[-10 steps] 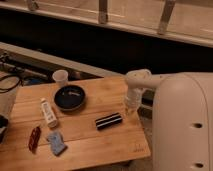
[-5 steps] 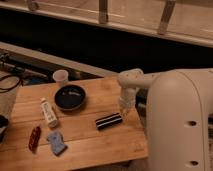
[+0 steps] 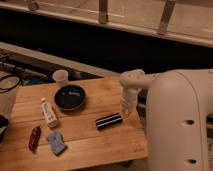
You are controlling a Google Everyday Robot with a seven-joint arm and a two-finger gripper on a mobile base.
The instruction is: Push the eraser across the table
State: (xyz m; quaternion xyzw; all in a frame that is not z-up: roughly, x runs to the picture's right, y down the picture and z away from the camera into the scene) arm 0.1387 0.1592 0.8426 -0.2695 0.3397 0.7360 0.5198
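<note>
The eraser (image 3: 109, 121), a small black bar with white stripes, lies on the light wooden table (image 3: 100, 145) toward its right side. My gripper (image 3: 126, 111) hangs from the white arm just right of the eraser, close above the tabletop near the right edge. It sits a little apart from the eraser's right end.
A dark bowl (image 3: 70, 97) sits at the middle back, a white cup (image 3: 60, 77) behind it. A white tube (image 3: 49, 113), a blue sponge block (image 3: 56, 142) and a red object (image 3: 34, 138) lie at the left. Cables lie beyond the left edge.
The gripper has hardly moved and is still a little apart from the eraser's right end. The eraser has not moved.
</note>
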